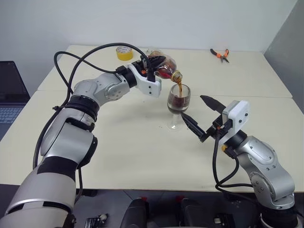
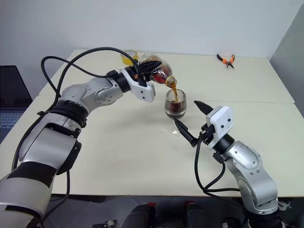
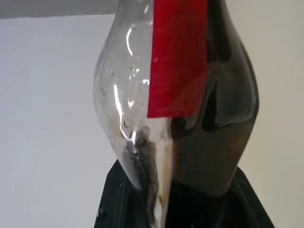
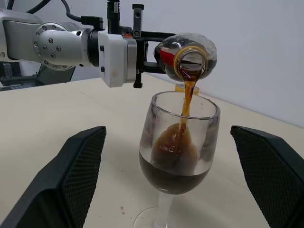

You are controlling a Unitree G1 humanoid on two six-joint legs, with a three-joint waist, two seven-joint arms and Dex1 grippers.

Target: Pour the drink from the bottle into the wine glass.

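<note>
Brown drink [image 4: 171, 173] fills the wine glass [image 4: 178, 142] bowl's bottom — tilted bottle [image 1: 164, 65] streaming.

Both arms are built of rounded silver-grey shells joined by black bands at the joints. A glossy black cable loops free above the left arm [image 1: 71, 123] and another hangs under the right arm [image 1: 259, 164]. Each wrist ends in a white block. The left gripper [image 4: 124, 19] has thin black fingers; the right gripper [image 1: 202, 116] carries broad black pads [image 4: 71, 175] with a fine mesh texture. Small round screw heads, apparently, ring the left wrist joint.
</note>
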